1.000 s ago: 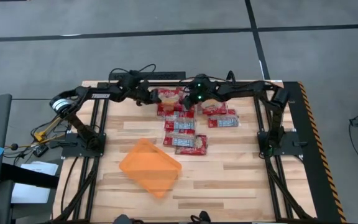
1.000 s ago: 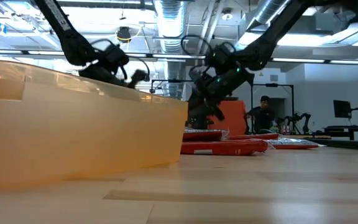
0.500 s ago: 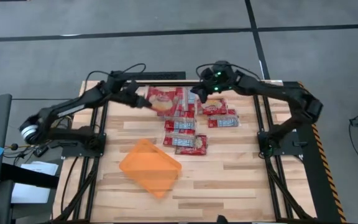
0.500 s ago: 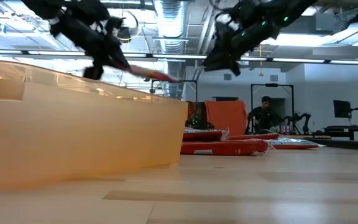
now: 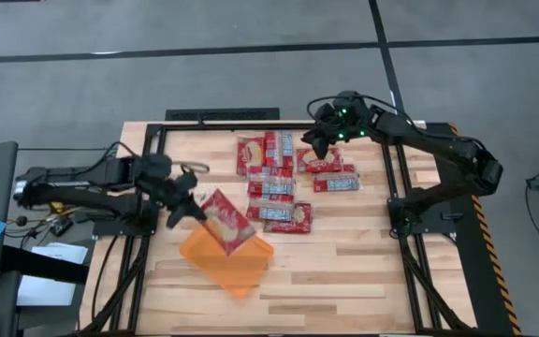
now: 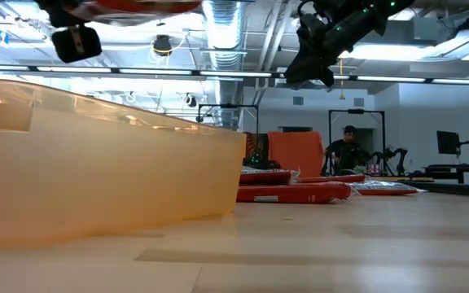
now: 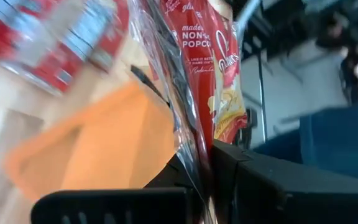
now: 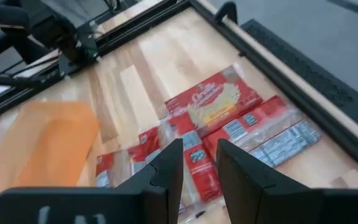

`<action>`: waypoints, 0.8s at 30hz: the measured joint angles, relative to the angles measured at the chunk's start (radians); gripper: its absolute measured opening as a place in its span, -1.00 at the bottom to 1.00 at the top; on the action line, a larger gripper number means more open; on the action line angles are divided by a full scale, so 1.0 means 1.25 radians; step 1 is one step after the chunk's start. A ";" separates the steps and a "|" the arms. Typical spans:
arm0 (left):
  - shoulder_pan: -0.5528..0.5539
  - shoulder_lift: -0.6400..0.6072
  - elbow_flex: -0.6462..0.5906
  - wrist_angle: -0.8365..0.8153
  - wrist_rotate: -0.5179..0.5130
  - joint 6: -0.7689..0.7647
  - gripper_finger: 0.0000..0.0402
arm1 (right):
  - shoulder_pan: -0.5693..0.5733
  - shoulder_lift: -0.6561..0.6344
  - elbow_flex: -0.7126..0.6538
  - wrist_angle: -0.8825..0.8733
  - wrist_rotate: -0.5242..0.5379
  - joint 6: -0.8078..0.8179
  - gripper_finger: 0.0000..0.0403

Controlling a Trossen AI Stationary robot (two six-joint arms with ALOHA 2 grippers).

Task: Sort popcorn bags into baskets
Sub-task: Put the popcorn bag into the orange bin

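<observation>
1. Table (image 5: 344, 271): light wooden top with a dark frame along its edges; it carries the bin, the bags and both arm bases.
2. Bin (image 5: 225, 253): shallow, translucent orange, rounded corners. It sits turned at an angle on the left half of the table, nearer the front edge than the back. In the low view its wall (image 6: 96, 163) fills the left foreground.
3. Left gripper (image 5: 187, 208): over the table's left side, just off the bin's back-left corner. Its fingers (image 7: 166, 186) are clamped on the edge of one bag.
4. Held bag (image 5: 226, 221): red with a cream picture panel, clear of the table, tilted, hanging partly over the bin's back edge. The left wrist view shows the bag (image 7: 207, 68) pinched between the fingers, with the orange bin beneath.
5. Bags on the table (image 5: 279, 183): a loose cluster of red packets in the middle of the back half, some overlapping, running from near the back edge toward the centre. Two more (image 5: 330, 173) lie at the right of the cluster. The low view shows them flat (image 6: 300, 191) beyond the bin.
6. Right gripper (image 5: 321, 142): raised above the back edge of the cluster, touching no bag. In the right wrist view its fingers (image 8: 166, 171) stand slightly apart with nothing between them, the bags (image 8: 219, 109) lying below.
7. Person (image 6: 344, 150): in the room behind the table, seen in the low view.
</observation>
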 joint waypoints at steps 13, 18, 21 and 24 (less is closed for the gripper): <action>-0.141 0.319 0.189 -0.198 -0.022 0.264 -0.95 | 0.047 0.007 -0.001 -0.035 0.001 0.000 -0.40; -0.141 0.468 0.340 -0.326 -0.087 0.474 -0.94 | 0.046 0.007 -0.001 -0.038 0.001 0.000 -0.41; -0.140 0.550 0.428 -0.378 -0.106 0.586 -0.94 | 0.046 0.007 -0.001 -0.043 0.001 0.000 -0.41; -0.140 0.624 0.499 -0.432 -0.107 0.683 -0.94 | 0.046 0.007 -0.001 -0.059 0.002 -0.003 -0.41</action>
